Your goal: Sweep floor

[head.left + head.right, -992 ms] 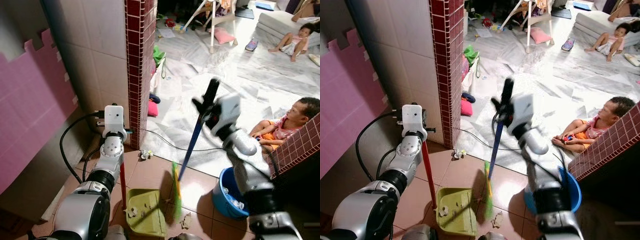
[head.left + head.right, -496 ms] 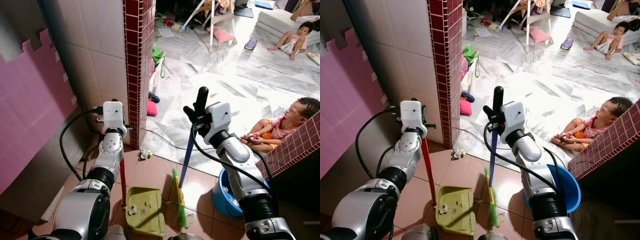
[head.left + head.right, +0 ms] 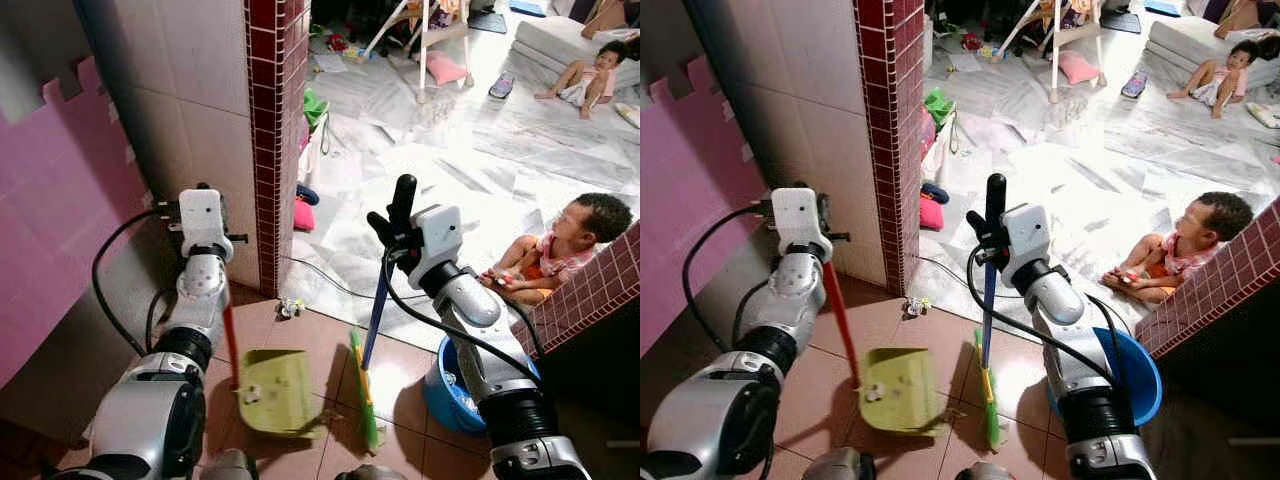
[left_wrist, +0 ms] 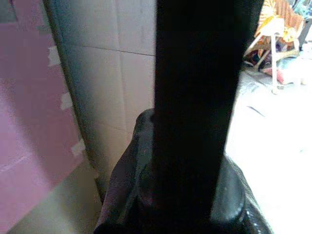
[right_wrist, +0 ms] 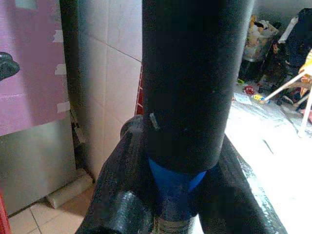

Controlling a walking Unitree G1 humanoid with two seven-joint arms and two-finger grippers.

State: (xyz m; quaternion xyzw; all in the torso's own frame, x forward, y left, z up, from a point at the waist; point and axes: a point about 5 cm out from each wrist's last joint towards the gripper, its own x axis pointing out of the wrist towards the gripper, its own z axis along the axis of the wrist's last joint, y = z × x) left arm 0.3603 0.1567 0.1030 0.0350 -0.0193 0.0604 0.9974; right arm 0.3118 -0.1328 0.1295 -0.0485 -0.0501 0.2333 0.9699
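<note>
My right gripper (image 3: 399,225) is shut just below the black top grip of a broom whose blue handle (image 3: 377,312) slants down to green bristles (image 3: 366,396) resting on the brown tiles. In the right wrist view the blue shaft (image 5: 174,179) sits between the black fingers. My left gripper (image 3: 816,240) is shut near the top of the red handle (image 3: 840,322) of a green dustpan (image 3: 272,392). The pan is tilted just left of the bristles and has a few scraps of litter in it. A small scrap (image 3: 291,308) lies by the pillar's foot.
A red-tiled pillar (image 3: 275,150) stands just behind the dustpan. A blue basin (image 3: 448,398) sits at my right beside a low red-tiled wall (image 3: 592,298). A child (image 3: 562,255) sits on the pale floor nearby, and another child (image 3: 598,72) sits far back. A cable crosses the floor.
My left arm has swung left, carrying the dustpan left and tilting it. The right arm drew the broom closer and more upright a second ago, then held still.
</note>
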